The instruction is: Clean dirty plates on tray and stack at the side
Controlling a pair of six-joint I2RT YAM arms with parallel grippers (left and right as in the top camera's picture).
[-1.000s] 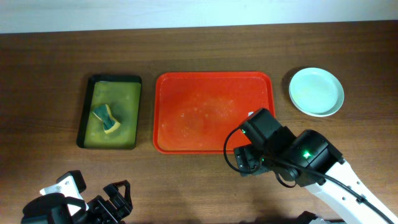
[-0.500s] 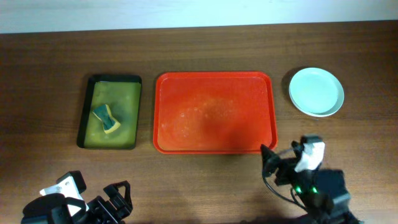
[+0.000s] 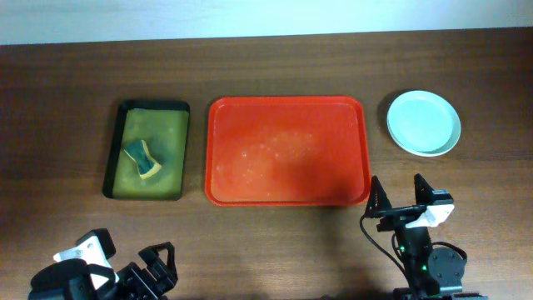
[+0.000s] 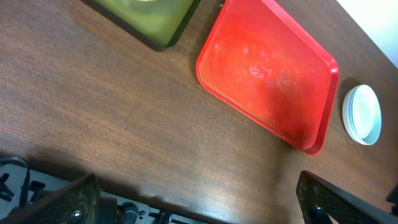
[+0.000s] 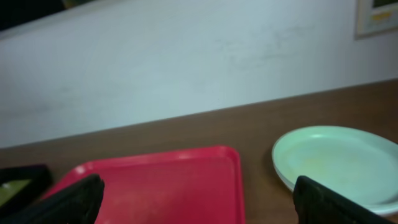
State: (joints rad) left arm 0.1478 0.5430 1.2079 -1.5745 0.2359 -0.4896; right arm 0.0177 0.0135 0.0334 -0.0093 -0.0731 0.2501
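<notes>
- the tray (image 3: 287,154) carries no plates, only faint wet smears
- the plates (image 3: 423,122) sit stacked on the surface just right of it, looking clean
- right hand (image 3: 396,193) and left hand (image 3: 158,252) spread apart, empty; task looks finished

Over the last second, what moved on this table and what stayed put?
The right arm pulled back from over the tray's near right corner to the right. The right gripper is now open and holds nothing, just right of the tray. Unchanged: the left gripper at the near left, the plates right of the tray, and the sponge in the dark tray.
</notes>
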